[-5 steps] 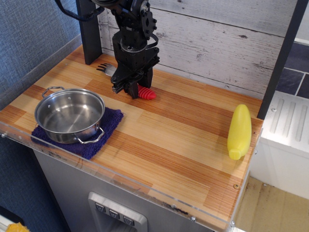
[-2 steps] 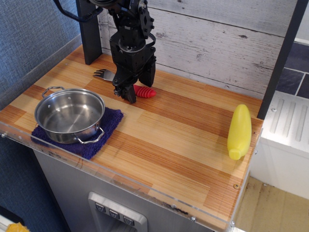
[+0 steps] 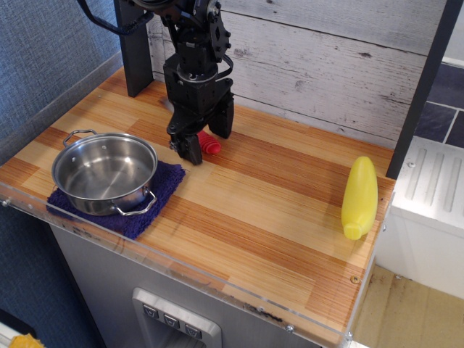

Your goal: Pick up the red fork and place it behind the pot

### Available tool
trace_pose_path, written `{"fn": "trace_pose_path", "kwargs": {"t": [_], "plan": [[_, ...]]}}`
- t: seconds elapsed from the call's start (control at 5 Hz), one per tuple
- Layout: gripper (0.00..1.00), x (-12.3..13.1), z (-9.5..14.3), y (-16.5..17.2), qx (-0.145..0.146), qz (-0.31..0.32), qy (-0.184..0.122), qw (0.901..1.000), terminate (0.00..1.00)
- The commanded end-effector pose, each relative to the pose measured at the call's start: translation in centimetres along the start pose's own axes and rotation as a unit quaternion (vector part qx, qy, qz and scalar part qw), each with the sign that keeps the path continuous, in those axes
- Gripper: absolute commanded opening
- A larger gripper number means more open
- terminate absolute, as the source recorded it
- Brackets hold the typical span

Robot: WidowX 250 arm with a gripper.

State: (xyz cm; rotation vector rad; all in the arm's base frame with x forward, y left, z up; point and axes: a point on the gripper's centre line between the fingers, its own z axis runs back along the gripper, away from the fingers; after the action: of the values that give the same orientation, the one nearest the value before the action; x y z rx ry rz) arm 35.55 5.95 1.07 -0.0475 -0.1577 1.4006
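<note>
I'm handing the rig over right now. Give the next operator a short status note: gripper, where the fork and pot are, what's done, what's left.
Gripper: low over the counter behind and right of the pot, on the red fork; it is open, not clamped.
Red fork: only the red handle tip shows beside the gripper; the head is hidden.
Pot: empty, on the dark blue cloth at the front left of the counter.
Done: gripper is at the fork.
Left: lift the open gripper away from the fork.

Place: a mock kitchen set up for a robot.
Counter: a striped wooden worktop (image 3: 239,210) with a clear plastic edge.
Backdrop: whitewashed plank wall (image 3: 326,58).
Props: a steel pot (image 3: 105,172) on a purple cloth (image 3: 156,196).
</note>
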Motion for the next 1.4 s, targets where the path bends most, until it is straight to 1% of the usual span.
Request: {"fn": "trace_pose_path", "kwargs": {"t": [0.0,0.2,0.4,0.6,1.2], "plan": [[1.0,-0.2,5.1,-1.1,-0.068,-0.014,-0.008,0.9975,0.0],[1.0,-1.3,7.5,-1.2,-0.093,-0.019,-0.008,0.9954,0.0],[1.0,-1.3,10.4,-0.6,-0.115,-0.019,-0.008,0.9932,0.0],[1.0,3.0,13.7,1.5,-0.127,-0.03,-0.008,0.9914,0.0],[1.0,3.0,13.7,1.5,-0.127,-0.03,-0.008,0.9914,0.0]]}}
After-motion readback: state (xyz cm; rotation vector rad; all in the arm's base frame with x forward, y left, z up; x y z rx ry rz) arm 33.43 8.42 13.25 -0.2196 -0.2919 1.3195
